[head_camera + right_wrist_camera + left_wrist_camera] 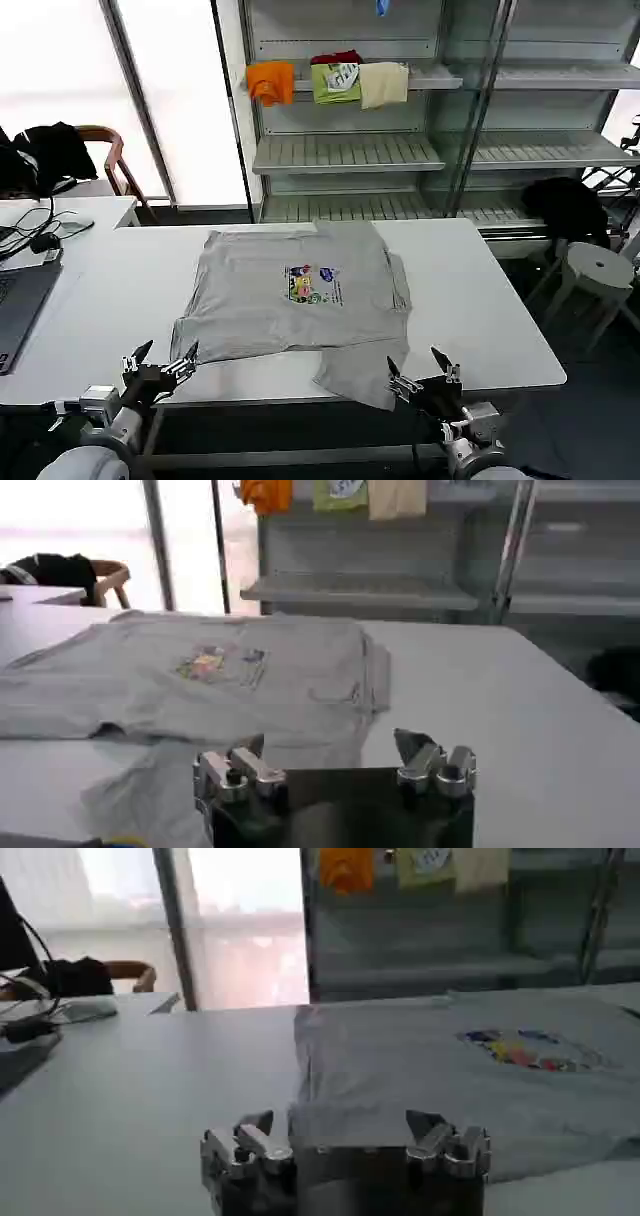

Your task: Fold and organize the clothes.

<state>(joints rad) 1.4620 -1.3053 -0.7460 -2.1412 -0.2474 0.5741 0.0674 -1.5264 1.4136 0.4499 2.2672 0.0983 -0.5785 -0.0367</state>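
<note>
Jaws apart on both grippers, left gripper (160, 362) lower left, right gripper (424, 374) lower right, both at table (120, 300) front edge, grey shirt (300, 300) spread flat mid-frame, print up.

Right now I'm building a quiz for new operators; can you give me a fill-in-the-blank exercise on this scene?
1. The grey shirt lies spread on the white ____.
2. The shirt's chest print faces ____.
3. The left pincer and right pincer, both at the table's near edge, have their jaws ____.
4. On the shelf behind, the orange garment hangs to the ____ of the green garment.

Missing words: table; up; open; left
</note>
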